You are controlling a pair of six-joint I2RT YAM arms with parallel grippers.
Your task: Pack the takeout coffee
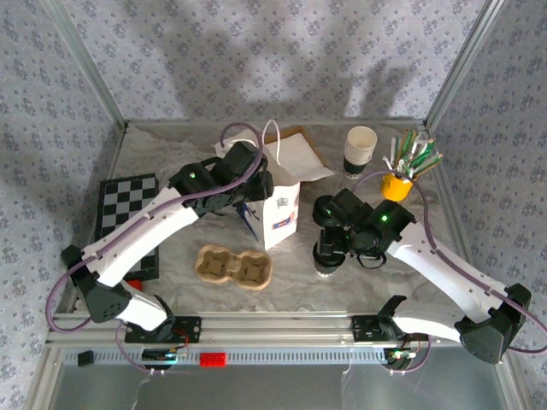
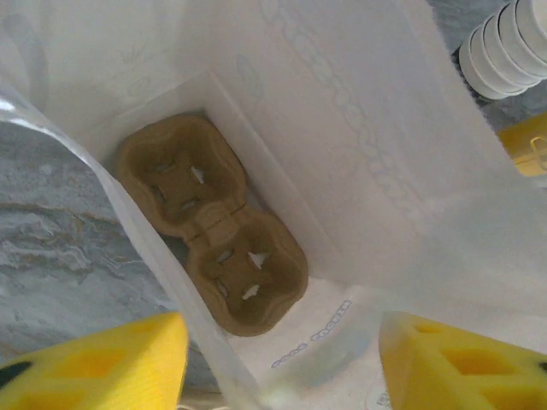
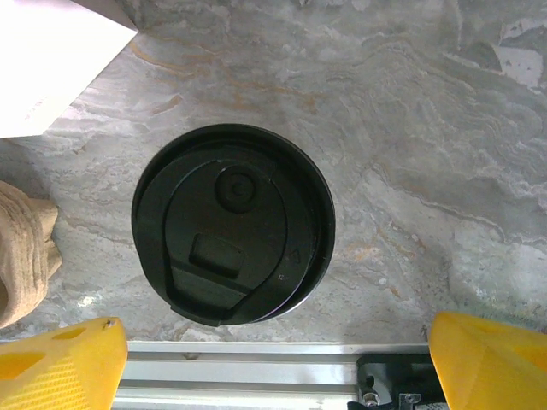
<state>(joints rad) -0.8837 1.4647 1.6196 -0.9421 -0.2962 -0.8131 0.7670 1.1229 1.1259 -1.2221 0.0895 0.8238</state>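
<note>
Takeout coffee (image 3: pixel 232 224) stands upright on the marbled table (image 3: pixel 410 128), its round black plastic lid seated on top — from straight above the lid hides nearly all of the cup wall. Lid face shows a small round boss near the centre, a rectangular recess below it and a tiny triangle mark by the rim. The cup sits near the table's front rail (image 3: pixel 256 350), right of the white paper bag (image 3: pixel 43 60) and just beside the brown pulp cup carrier (image 3: pixel 21 256) — touching neither; from overhead it is mostly covered by the arm above.
</note>
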